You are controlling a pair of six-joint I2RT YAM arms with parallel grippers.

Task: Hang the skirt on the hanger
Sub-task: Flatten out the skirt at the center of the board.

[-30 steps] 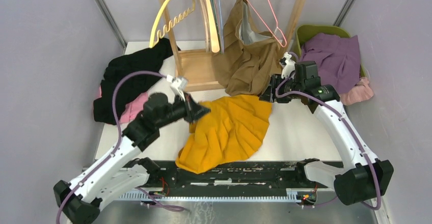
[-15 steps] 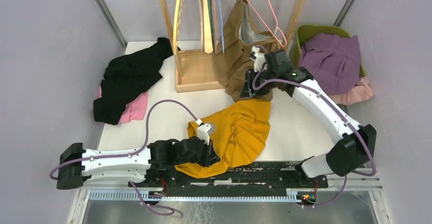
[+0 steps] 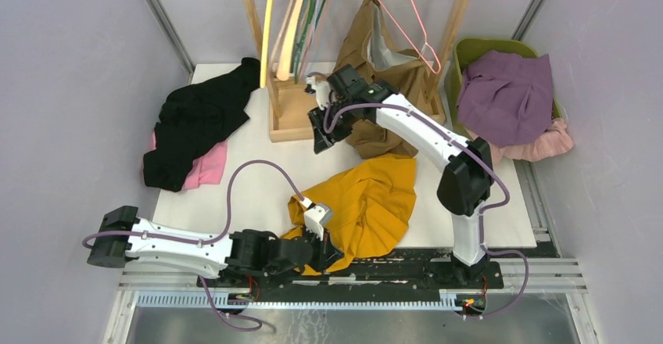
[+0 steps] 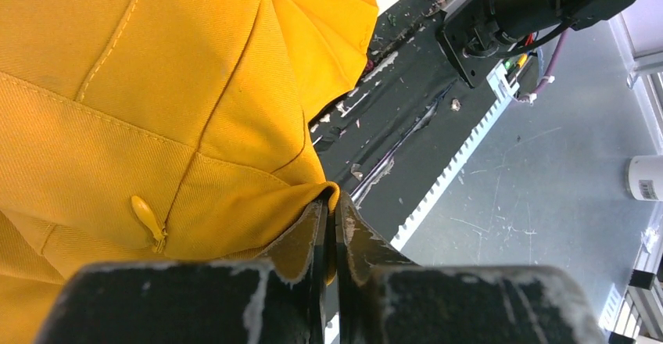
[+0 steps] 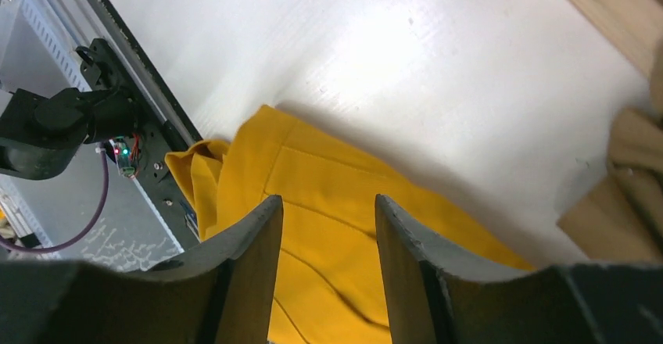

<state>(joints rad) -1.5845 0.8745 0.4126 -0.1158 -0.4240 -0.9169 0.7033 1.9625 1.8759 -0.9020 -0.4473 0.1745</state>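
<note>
The left end effector point(image 4: 331, 223) is closed tight on an edge of the yellow skirt point(image 3: 375, 199) (its zip pull point(image 4: 146, 215) near the jaws), which lies crumpled at the worktop's point(image 3: 258, 180) near edge, while the right end effector point(image 5: 328, 207) hangs half open and empty beside the wooden rack point(image 3: 293, 117) of hangers point(image 3: 285, 23).

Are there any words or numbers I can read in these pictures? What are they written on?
No text can be read in any of the views.
White cylinder at the right edge of the left wrist view: it has a small dark label, too tiny and blurred to read.
Yellow skirt: no tag or print shows, only a plain zipper pull.
</note>
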